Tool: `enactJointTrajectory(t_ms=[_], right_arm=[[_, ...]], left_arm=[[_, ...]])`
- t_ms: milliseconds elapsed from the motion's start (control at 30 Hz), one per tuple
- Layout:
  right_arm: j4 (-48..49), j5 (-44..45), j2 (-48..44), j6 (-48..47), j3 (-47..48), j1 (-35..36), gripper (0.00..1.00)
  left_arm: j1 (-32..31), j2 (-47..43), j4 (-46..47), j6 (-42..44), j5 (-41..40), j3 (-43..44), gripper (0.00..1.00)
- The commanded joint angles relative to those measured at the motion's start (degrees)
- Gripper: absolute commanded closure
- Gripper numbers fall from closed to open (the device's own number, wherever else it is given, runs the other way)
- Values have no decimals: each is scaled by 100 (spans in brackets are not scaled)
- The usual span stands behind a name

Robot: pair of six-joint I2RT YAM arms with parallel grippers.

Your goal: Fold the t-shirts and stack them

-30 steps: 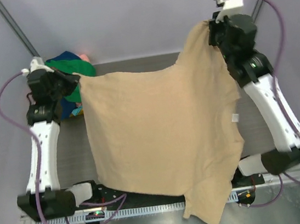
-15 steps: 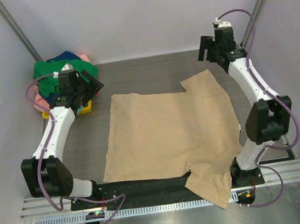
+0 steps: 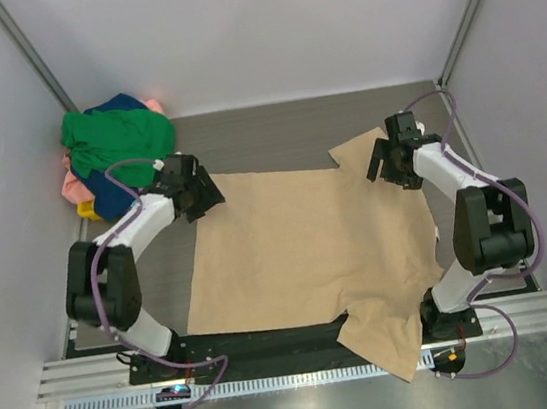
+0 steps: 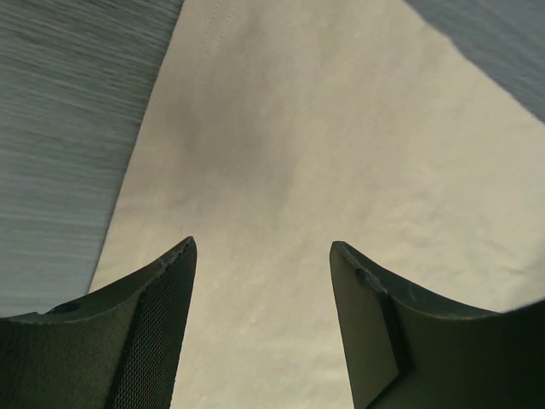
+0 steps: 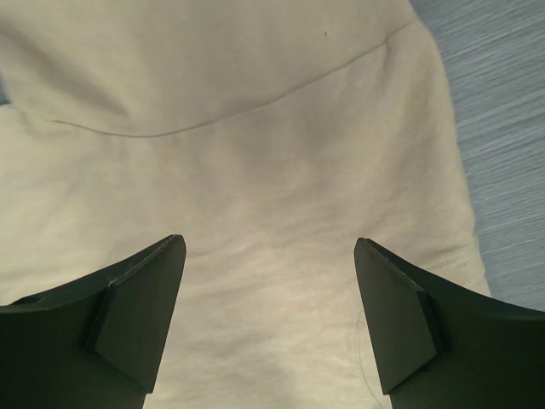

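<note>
A tan t-shirt (image 3: 310,250) lies spread flat on the table, and one corner of it hangs over the near edge. My left gripper (image 3: 206,195) is at the shirt's far left corner, open and empty. The left wrist view shows its fingers (image 4: 170,281) apart, with my left gripper (image 4: 262,249) just over the tan cloth (image 4: 281,153). My right gripper (image 3: 388,171) is over the far right sleeve, also open. In the right wrist view my right gripper (image 5: 269,243) hovers above the tan cloth (image 5: 255,170) near a seam. More t-shirts, green (image 3: 118,134), navy (image 3: 108,191) and pink (image 3: 74,187), are heaped at the back left.
The heap sits in a small yellow basket (image 3: 87,212) against the left wall. Grey walls close in the table on three sides. Bare grey tabletop (image 3: 264,130) shows behind the tan shirt. A metal rail (image 3: 277,381) runs along the near edge.
Both grippers opened and let go of the tan t-shirt, which dropped from hanging to lying flat. Both arms then came down towards its far corners.
</note>
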Motion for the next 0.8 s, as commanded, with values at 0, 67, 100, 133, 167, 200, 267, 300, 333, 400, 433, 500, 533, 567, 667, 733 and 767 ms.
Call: enactJointTrajectory(t_ms=[0,67,100,133,167,200,267,300,333,400,433,500,533,567,667,733,767], right_arm=[[-29,61,224,220,125,-58,14],[-11,87,593,238,247,-67,15],[-11,105,734,238,318,-67,15],[-20,148,1022,220,484,-67,15],[-20,175,1199,211,581,-67,15],[-2,227,1523,194,695,-76,16],[-11,236,1937,185,1124,-76,16],[-2,237,2130,202,1275,-102,16],[-11,210,2350,203,1459,-111,16],[-72,175,2948,194,2057,-137,17],[-134,166,3150,185,2520,-138,17],[-309,122,3748,150,3058,-146,17],[-388,105,3941,141,3635,-155,17],[-520,44,4378,106,3963,-155,17],[-949,-53,5048,-26,5448,-146,17],[-1196,-132,5681,-87,6639,-164,17],[-1302,-263,5831,-131,6951,-173,17]], left_arm=[[-83,745,313,10,-63,487,35],[-101,1167,269,10,-80,873,36],[-101,1543,156,-25,-124,1048,36],[-101,1712,102,-52,-168,1320,37],[-101,1879,15,-78,-221,1479,36],[-92,2203,-108,-130,-308,1620,36],[-92,2512,-232,-192,-414,1997,37],[-92,2758,-319,-201,-501,2104,36],[-84,2899,-355,-210,-546,2244,37],[-57,3137,-495,-254,-616,2631,37],[-31,3399,-531,-271,-634,2771,37],[65,3681,-688,-280,-652,3272,38],[118,3813,-776,-289,-660,3457,37],[197,4076,-847,-280,-634,3685,38],[355,4550,-1102,-289,-599,4520,38],[417,4780,-1295,-272,-555,5229,38],[478,5008,-1531,-263,-546,5495,38]])
